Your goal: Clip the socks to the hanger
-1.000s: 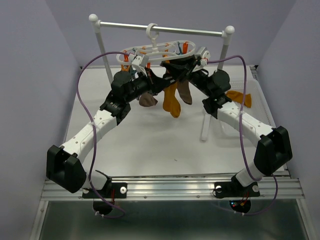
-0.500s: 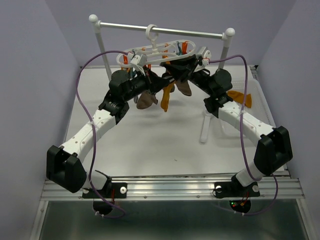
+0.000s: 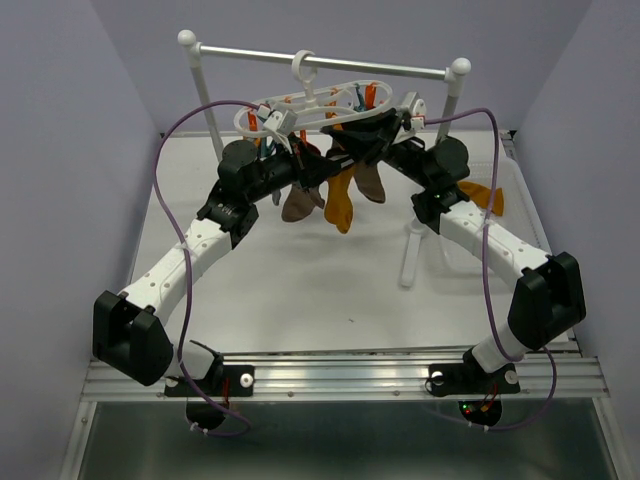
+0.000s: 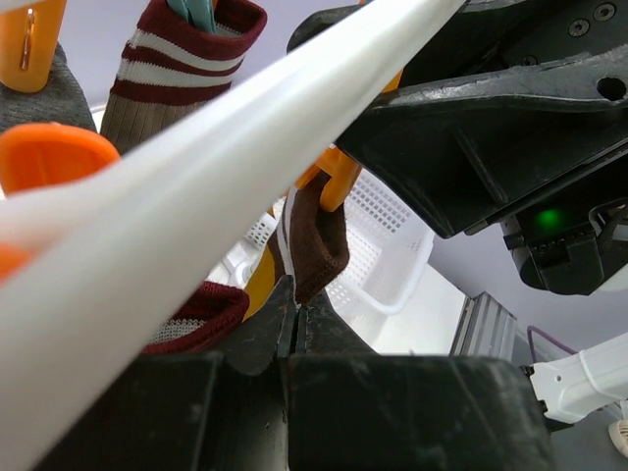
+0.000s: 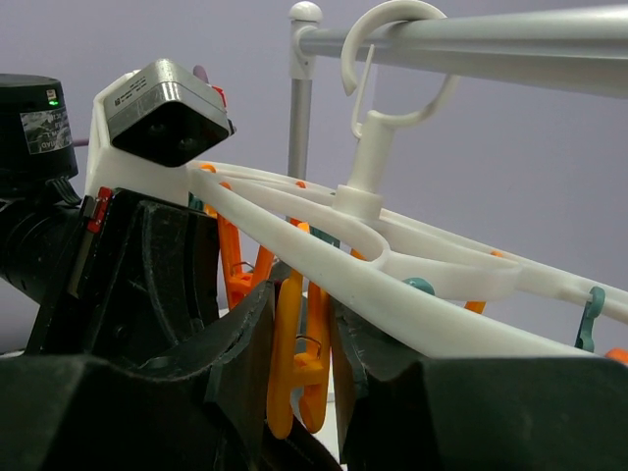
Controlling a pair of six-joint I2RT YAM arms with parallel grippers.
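Socks on the line: the hanger [image 5: 359, 201] hooks over the metal crossbar [image 3: 380, 63] of the white rack, and both arms reach up underneath it, meeting near the middle of the ring.

Right gripper [image 5: 302, 339] first. Its jaws stand either side of an orange clip [image 5: 294, 363] that hangs from the ring, touching it on both flanks, so that's a squeeze on the clip.

Over to the left gripper [image 4: 294, 319], where the jaws are pressed tight together. The edge of a dark brown sock [image 4: 316, 245] tapers right into the seam between their tips, which reads as a pinch on that fabric. The top of that sock sits up against an orange clip just under the ring, though I can't tell whether it's the same one the other arm has.

From above, a mustard sock [image 3: 341, 200] dangles below the ring between the two arms, flanked by brown ones, all hanging above the tabletop [image 3: 300, 290]. Another orange sock [image 3: 482, 195] lies low on the right beside the right arm.

The left wrist view adds a striped sock [image 4: 186, 44], maroon with white bands, held up top by a teal clip [image 4: 196, 10]. There's also a white basket [image 4: 383, 245] down below.
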